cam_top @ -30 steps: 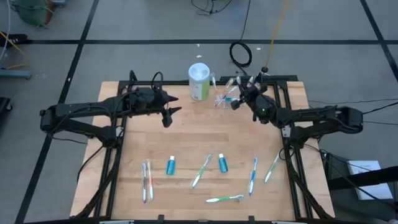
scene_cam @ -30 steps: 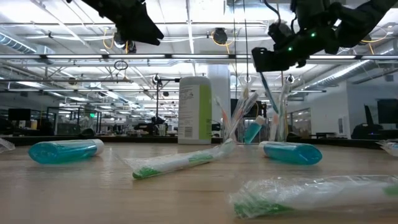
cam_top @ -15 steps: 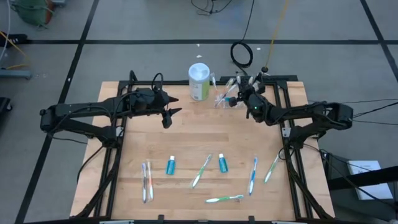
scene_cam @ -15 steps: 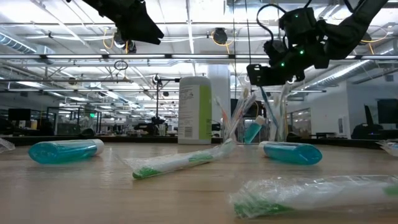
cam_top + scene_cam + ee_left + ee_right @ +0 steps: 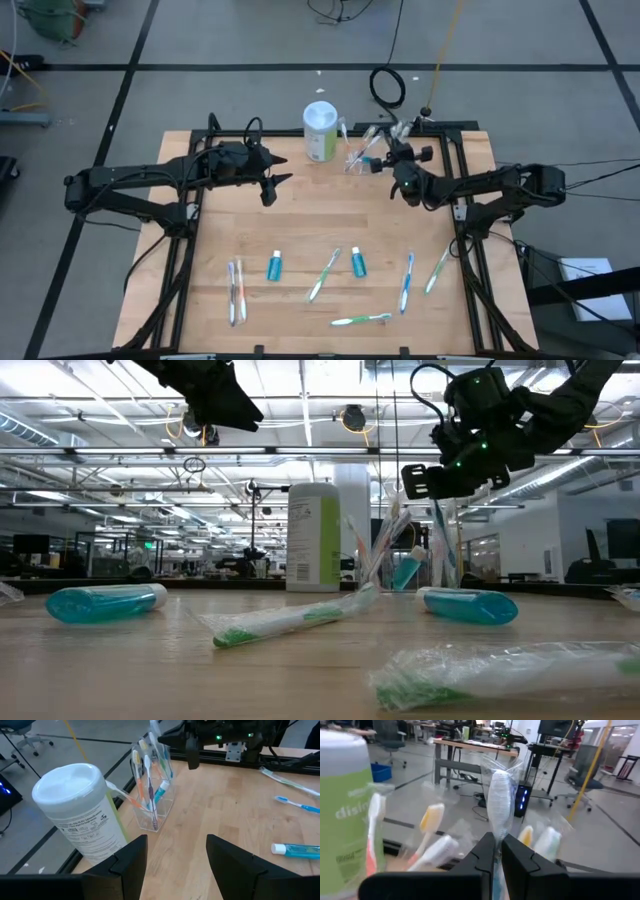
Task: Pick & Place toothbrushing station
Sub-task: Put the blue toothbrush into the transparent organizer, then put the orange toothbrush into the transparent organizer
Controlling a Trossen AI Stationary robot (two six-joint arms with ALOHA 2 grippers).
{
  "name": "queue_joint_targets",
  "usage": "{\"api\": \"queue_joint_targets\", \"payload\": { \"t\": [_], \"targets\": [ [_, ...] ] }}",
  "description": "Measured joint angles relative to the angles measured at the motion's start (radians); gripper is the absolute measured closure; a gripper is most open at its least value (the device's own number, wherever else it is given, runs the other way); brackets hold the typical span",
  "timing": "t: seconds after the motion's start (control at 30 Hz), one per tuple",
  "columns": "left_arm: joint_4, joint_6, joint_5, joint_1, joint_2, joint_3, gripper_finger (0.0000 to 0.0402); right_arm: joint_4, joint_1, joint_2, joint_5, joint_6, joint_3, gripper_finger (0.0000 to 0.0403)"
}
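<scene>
Above holder (image 5: 362, 157), right hand (image 5: 388, 158) clamped.

toothbrushing station (image 5: 159, 795) | clear plastic holder | upright | brushes in slots | table's far edge

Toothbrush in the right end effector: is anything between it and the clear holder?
Nothing visible does. The right end effector is shut on a wrapped toothbrush at the toothbrushing station, beside the wipes canister.

Overhead, table-level and two wrist cameras share the table (image 5: 300, 220)
</scene>
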Motion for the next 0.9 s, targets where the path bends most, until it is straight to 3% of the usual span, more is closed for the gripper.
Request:
{"api": "queue_joint_targets", "payload": {
  "t": [0.17, 0.47, 0.9],
  "targets": [
    [0.000, 0.000, 0.000, 0.000, 0.000, 0.000, 0.0192, -0.051, 0.009, 0.000, 0.029, 0.026, 0.000, 0.0387],
    [0.000, -0.009, -0.001, 0.000, 0.000, 0.000, 0.0192, -0.202, 0.004, 0.000, 0.022, 0.252, 0.000, 0.0378],
    [-0.009, -0.012, -0.001, 0.000, 0.000, 0.000, 0.0192, -0.282, 0.004, -0.011, 0.006, 0.239, 0.000, 0.0277]
  ]
}}
